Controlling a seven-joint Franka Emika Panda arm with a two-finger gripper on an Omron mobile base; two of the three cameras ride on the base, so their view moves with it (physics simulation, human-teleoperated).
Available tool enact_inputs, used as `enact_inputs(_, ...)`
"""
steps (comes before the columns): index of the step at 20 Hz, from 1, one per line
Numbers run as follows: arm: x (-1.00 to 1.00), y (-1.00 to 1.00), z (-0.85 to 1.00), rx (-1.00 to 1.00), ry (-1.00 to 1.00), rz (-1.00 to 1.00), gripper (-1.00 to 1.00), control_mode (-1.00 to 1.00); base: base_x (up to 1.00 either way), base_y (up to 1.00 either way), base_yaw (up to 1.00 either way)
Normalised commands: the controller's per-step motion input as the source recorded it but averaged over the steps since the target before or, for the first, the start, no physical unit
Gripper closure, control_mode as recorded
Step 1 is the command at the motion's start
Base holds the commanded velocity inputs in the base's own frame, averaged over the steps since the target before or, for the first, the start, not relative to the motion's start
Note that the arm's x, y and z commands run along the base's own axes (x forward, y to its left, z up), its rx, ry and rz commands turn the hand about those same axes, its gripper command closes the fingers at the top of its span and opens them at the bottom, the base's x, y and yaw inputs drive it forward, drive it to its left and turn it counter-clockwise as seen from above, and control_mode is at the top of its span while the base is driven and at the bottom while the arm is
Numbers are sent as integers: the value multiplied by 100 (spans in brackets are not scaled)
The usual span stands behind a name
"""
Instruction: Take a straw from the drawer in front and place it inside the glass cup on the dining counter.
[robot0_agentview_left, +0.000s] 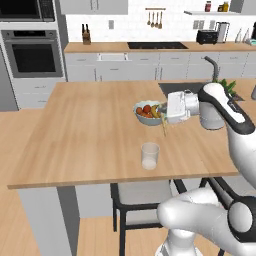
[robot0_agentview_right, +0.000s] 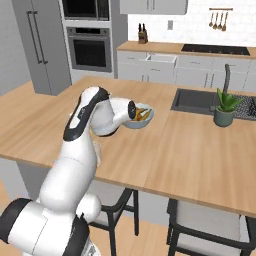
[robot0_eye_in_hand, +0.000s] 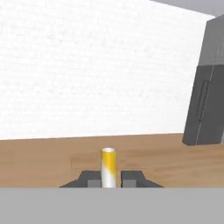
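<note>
Claw shut tight on straw, gripped near one end, up over dining counter, beyond glass cup, by fruit bowl. Light, thin, slippery and bendy, so best held gently

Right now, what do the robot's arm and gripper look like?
The arm is glossy white with rounded, bulbous links and dark grey to black bands at the joints. Its hand is a blocky white box. The gripper has two small, dark grey, squared finger tips. No cables are visible.
</note>
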Motion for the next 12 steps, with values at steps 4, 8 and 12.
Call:
enact_inputs(4, 44, 10, -27, 15, -3, 25, 100, -100, 0, 0, 0)
enact_inputs(8, 24, 0, -56, 20, 1, 16, 100, -100, 0, 0, 0)
enact_inputs(12, 20, 0, -57, 21, 4, 10, 100, -100, 0, 0, 0)
